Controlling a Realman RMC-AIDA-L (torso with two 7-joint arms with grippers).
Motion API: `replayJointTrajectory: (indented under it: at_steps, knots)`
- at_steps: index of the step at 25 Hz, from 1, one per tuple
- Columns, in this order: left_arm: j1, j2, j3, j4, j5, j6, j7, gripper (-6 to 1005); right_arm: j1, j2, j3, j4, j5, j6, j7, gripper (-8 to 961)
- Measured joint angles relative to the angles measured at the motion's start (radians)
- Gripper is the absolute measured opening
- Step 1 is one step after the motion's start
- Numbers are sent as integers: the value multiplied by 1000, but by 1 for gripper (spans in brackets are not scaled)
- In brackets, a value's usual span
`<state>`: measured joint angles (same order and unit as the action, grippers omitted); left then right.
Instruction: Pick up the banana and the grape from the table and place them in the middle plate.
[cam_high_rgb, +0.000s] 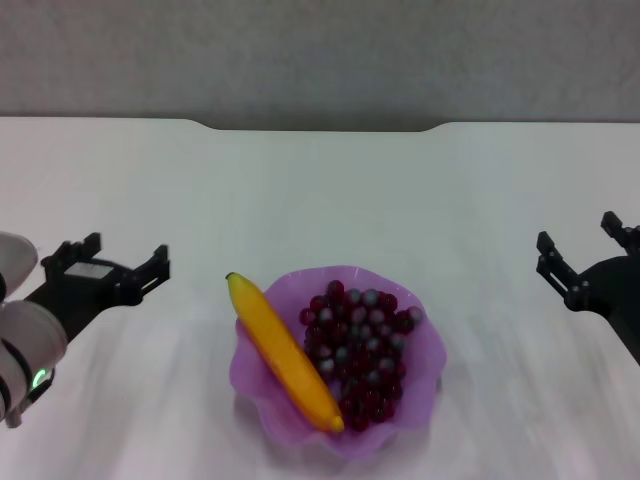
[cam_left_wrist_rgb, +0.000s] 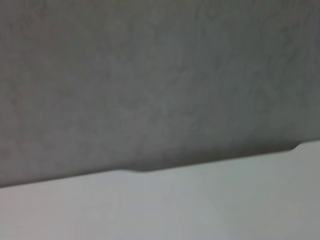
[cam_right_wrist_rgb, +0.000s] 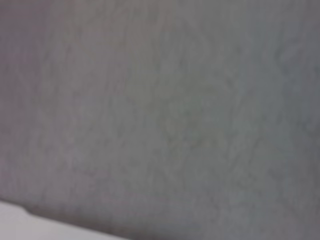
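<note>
White flat tabletop (cam_high_rgb: 320, 190), notched far edge, grey wall behind. Task judged complete: curved glossy yellow-orange banana (cam_high_rgb: 283, 350) and dark red-purple grape bunch (cam_high_rgb: 360, 340) lie side by side in translucent purple scalloped plate (cam_high_rgb: 425, 375). Left gripper (cam_high_rgb: 128, 258) and right gripper (cam_high_rgb: 578, 240) both spread apart, empty, well clear at either side.

banana (cam_high_rgb: 283, 351) and grape (cam_high_rgb: 360, 342) lie in the middle plate (cam_high_rgb: 425, 345), banana left.

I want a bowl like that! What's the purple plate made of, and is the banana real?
The middle plate looks like see-through purple plastic or glass: light shows through its wavy rim. The banana is very smooth and glossy, so possibly plastic; can't tell for sure.
</note>
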<state>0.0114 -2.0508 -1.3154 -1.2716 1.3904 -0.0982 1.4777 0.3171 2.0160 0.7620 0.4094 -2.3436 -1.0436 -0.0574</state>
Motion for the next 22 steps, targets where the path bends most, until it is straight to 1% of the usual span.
replayJointTrajectory:
  at_steps: [3, 5, 9, 13, 14, 15, 17, 19, 20, 21, 22]
  knots:
    - [-26, 0, 0, 64, -55, 50, 95, 891, -1, 2, -4, -5, 0, -2, 7, 847]
    - [-40, 1, -3, 94, -60, 66, 113, 891, 1, 2, -11, -7, -2, 4, 5, 847]
    - [-75, 1, -8, 174, -54, 118, 135, 892, 2, 1, -16, -19, -1, 12, 2, 842]
    - [-129, 1, -4, 271, -45, 213, 134, 892, 4, 2, -16, -26, 0, 12, 2, 841]
    - [-129, 1, -4, 271, -45, 213, 134, 892, 4, 2, -16, -27, 0, 12, 2, 842]
    - [-134, 1, -1, 279, -30, 240, 129, 892, 4, 2, -16, -27, 1, 12, 2, 842]
    - [-140, 0, 8, 282, 12, 285, 97, 892, 4, 2, -16, -27, 2, 15, 2, 842]
    - [-135, 2, 49, 271, 99, 345, -10, 892, 4, 1, -15, -27, 2, 26, 2, 841]
    - [-127, 5, 85, 266, 172, 397, -95, 893, 4, 1, -15, -28, 2, 34, 2, 841]
    - [-119, 6, 133, 272, 281, 480, -218, 893, 5, 1, -15, -27, 2, 37, 2, 841]
    - [-112, 7, 165, 281, 347, 531, -294, 893, 5, 1, -15, -28, 3, 41, 1, 841]
